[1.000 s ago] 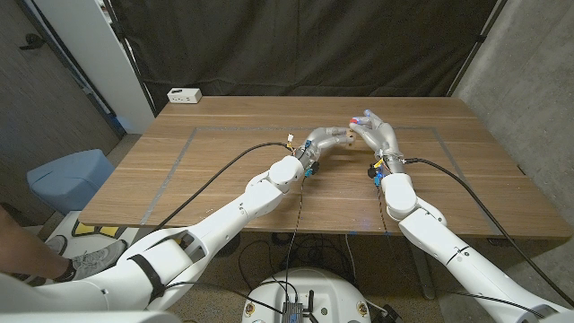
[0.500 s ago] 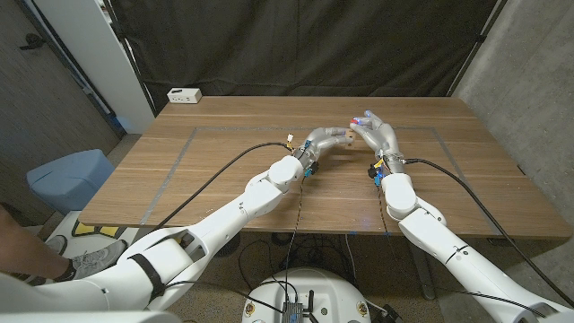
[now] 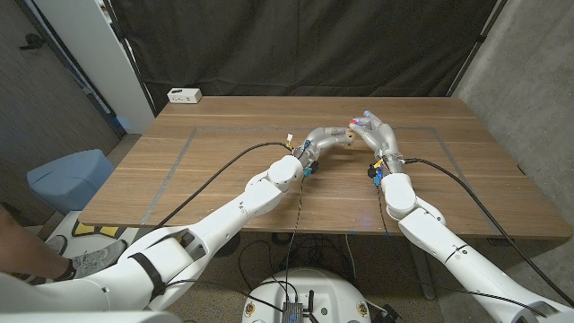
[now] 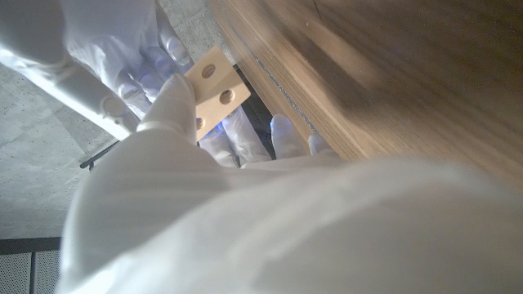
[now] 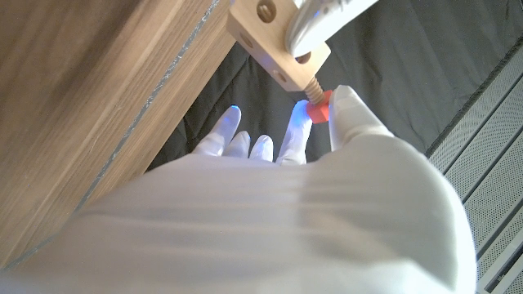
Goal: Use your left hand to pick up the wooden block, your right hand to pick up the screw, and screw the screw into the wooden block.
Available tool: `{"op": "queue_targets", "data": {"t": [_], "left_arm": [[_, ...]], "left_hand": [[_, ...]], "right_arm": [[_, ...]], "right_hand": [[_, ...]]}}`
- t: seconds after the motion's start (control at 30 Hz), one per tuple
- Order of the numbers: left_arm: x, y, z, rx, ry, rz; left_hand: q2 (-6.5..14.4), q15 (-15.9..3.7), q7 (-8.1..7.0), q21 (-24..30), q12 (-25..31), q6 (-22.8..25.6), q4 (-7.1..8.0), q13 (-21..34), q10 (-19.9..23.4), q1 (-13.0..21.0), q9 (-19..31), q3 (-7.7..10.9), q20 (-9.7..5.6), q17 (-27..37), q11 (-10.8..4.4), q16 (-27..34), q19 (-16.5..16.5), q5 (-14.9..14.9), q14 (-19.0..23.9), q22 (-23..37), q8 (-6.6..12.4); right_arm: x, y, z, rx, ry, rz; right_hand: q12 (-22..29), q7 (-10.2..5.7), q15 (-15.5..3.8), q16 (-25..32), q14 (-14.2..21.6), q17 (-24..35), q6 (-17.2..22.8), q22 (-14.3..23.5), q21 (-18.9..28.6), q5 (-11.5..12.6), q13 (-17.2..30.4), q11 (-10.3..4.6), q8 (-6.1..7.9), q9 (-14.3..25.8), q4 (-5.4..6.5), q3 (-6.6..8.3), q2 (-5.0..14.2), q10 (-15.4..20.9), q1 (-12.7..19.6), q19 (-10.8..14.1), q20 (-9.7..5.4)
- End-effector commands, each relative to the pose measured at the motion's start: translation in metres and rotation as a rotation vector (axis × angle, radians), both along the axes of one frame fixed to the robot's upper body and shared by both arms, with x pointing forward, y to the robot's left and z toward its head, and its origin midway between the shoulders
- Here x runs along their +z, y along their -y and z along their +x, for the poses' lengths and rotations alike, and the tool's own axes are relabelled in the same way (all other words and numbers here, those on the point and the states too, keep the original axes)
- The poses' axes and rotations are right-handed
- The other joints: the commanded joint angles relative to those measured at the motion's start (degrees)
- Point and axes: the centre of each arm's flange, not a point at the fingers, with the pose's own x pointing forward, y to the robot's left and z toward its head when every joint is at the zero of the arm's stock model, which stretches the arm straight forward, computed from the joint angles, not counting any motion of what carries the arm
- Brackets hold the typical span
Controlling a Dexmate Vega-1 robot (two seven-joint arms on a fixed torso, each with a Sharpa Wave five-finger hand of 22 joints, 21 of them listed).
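Above the middle of the table's far half, my left hand (image 3: 327,139) grips a pale wooden block (image 3: 345,135) with round holes. In the right wrist view the block (image 5: 274,41) is clasped by the left hand's fingers (image 5: 323,16). A screw with a red head (image 5: 319,108) has its wooden thread entering the block's end. My right hand (image 3: 377,135) pinches the red head between thumb and finger. The left wrist view shows the block (image 4: 214,86) at my left hand's (image 4: 204,204) fingertips, with the right hand's fingers (image 4: 139,57) just behind it.
The wooden table (image 3: 224,170) carries a taped rectangle outline. A white power strip (image 3: 184,94) lies at its far left corner. A blue bin (image 3: 67,179) stands on the floor to the left, and a person's shoe (image 3: 90,260) shows near the bottom left.
The right hand's fingertips have stayed still at the screw. Both arms and the block stay in place.
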Motion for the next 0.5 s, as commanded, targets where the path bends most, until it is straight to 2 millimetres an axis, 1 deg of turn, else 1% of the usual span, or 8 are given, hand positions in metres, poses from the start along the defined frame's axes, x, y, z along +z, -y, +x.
{"op": "queue_targets", "data": {"t": [0.03,0.1,0.33,0.5], "left_arm": [[0.001,0.0,0.0013,0.001,-0.001,-0.001],[0.001,0.0,0.0014,0.002,-0.002,0.0],[0.0008,0.0003,0.0016,0.002,-0.003,-0.001],[0.001,0.0007,0.0019,0.001,-0.002,-0.001]], "left_hand": [[1.17,-4.04,0.46,0.46,0.46,1.07,0.4,1.63,0.5,0.45,0.35,0.01,0.25,0.06,-0.01,0.18,0.34,0.24,0.64,0.18,0.52],[1.17,-4.07,0.41,0.46,0.46,1.09,0.39,1.64,0.5,0.45,0.35,0.01,0.19,0.06,-0.01,0.18,0.35,0.24,0.65,0.18,0.52],[1.19,-4.08,0.43,0.46,0.46,1.14,0.39,1.66,0.53,0.47,0.35,0.0,0.21,0.05,-0.01,0.16,0.34,0.25,0.62,0.18,0.54],[1.24,-4.04,0.42,0.46,0.47,1.1,0.38,1.68,0.57,0.5,0.35,0.01,0.26,0.06,0.0,0.16,0.35,0.26,0.6,0.18,0.52]], "right_arm": [[-0.0008,-0.0005,0.0011,0.0,-0.004,0.002],[-0.0008,-0.0007,0.0014,0.001,-0.004,0.0],[-0.001,-0.0007,0.0017,0.001,-0.007,0.005],[-0.0012,-0.0003,0.0016,0.001,-0.005,-0.011]], "right_hand": [[0.2,-0.02,-3.25,0.14,0.24,0.11,0.27,0.13,-0.02,0.07,0.15,0.09,-0.09,-0.03,-0.06,-0.25,0.28,0.13,-0.04,-0.04,-2.89],[0.21,0.0,-3.21,0.13,0.23,0.11,0.28,0.13,-0.02,0.07,0.15,-0.1,-0.09,-0.03,-0.07,-0.3,0.29,0.15,-0.05,-0.04,-2.89],[0.22,0.03,-3.19,0.12,0.21,0.1,0.33,0.13,-0.02,0.08,0.15,0.26,-0.1,-0.04,-0.1,-0.37,0.31,0.16,-0.01,-0.04,-2.9],[0.19,0.04,-3.2,0.12,0.19,0.11,0.37,0.13,-0.04,0.09,0.15,0.15,-0.1,-0.04,-0.09,-0.4,0.39,0.09,-0.01,-0.1,-2.91]]}}
